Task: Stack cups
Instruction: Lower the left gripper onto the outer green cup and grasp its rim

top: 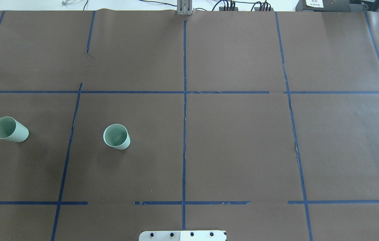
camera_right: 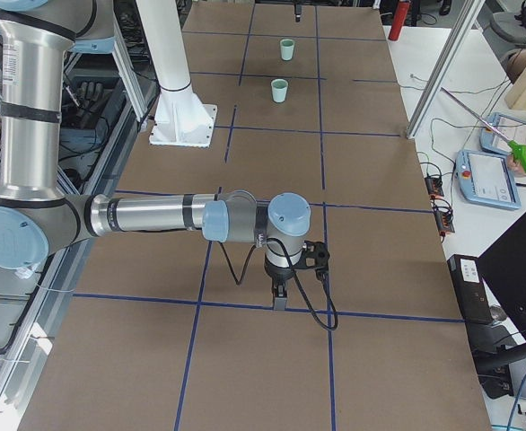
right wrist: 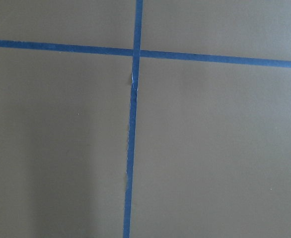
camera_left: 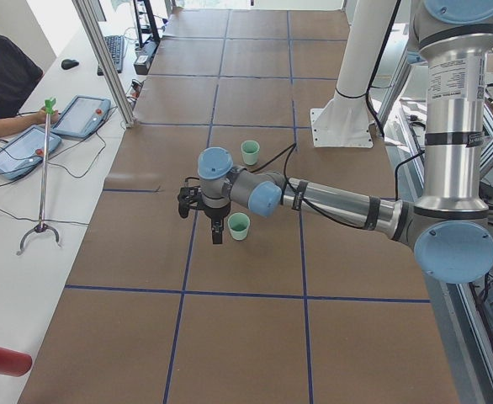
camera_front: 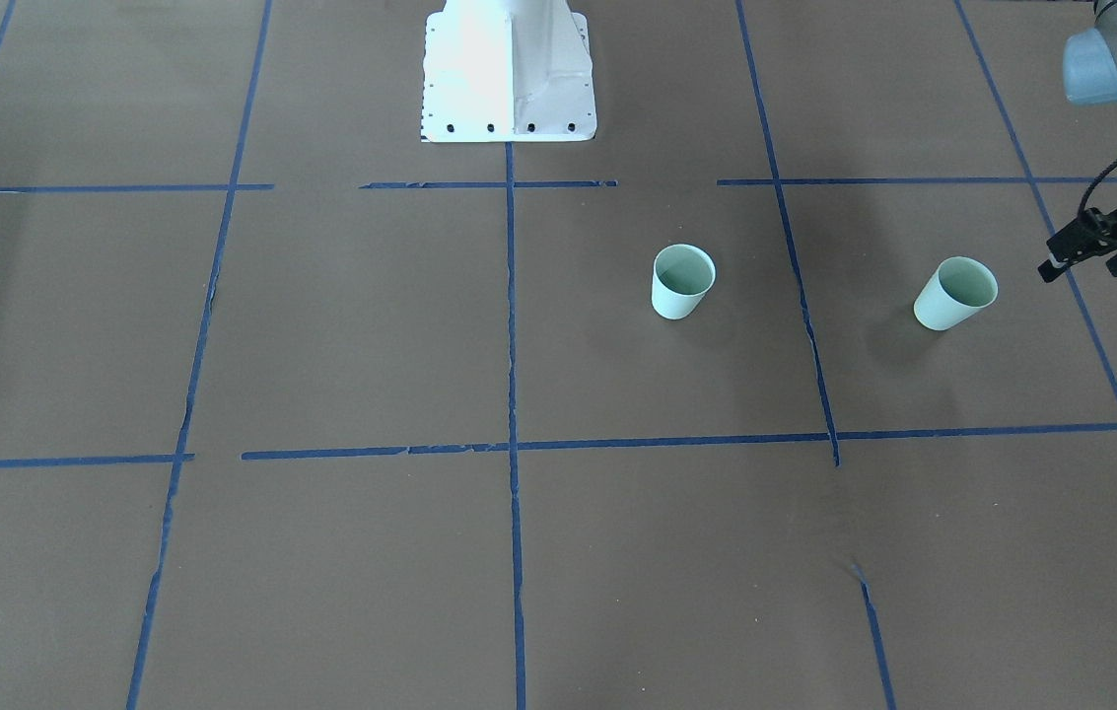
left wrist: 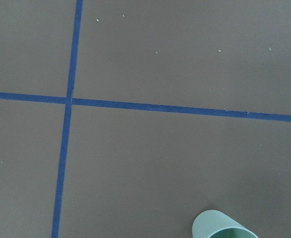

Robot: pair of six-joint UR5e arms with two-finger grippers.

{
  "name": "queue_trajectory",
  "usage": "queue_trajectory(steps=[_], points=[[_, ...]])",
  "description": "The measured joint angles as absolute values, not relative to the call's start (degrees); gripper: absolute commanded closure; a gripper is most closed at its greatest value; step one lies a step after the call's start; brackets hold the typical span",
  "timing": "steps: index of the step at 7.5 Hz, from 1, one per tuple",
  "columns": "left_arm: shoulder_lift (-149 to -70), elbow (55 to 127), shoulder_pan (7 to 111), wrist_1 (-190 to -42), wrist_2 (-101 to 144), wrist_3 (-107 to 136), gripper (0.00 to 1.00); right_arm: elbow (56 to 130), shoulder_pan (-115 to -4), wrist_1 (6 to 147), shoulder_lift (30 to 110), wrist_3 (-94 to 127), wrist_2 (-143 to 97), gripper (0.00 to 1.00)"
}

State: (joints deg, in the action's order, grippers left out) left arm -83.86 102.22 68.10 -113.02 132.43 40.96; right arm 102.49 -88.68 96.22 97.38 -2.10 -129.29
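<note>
Two pale mint-green cups stand upright and apart on the brown table. One cup (camera_front: 683,281) is nearer the middle (top: 116,136). The other cup (camera_front: 955,293) stands toward the table's left end (top: 10,129) and its rim shows at the bottom of the left wrist view (left wrist: 224,227). My left gripper (camera_front: 1082,268) hovers just beside this outer cup, empty, its two fingers apart; it also shows in the exterior left view (camera_left: 216,229). My right gripper (camera_right: 279,296) points down over bare table far from both cups; I cannot tell whether it is open or shut.
The white robot pedestal (camera_front: 509,74) stands at the table's robot side. Blue tape lines (top: 184,100) grid the brown table cover. An operator (camera_left: 2,80) with tablets (camera_left: 82,116) sits beyond the far edge.
</note>
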Motion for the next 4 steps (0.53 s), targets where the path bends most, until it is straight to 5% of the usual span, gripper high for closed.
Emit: queue_trajectory(steps=[4], points=[[-83.2, 97.7, 62.9, -121.2, 132.2, 46.3, 0.0, 102.5, -88.7, 96.2, 97.4, -2.1, -129.3, 0.0]])
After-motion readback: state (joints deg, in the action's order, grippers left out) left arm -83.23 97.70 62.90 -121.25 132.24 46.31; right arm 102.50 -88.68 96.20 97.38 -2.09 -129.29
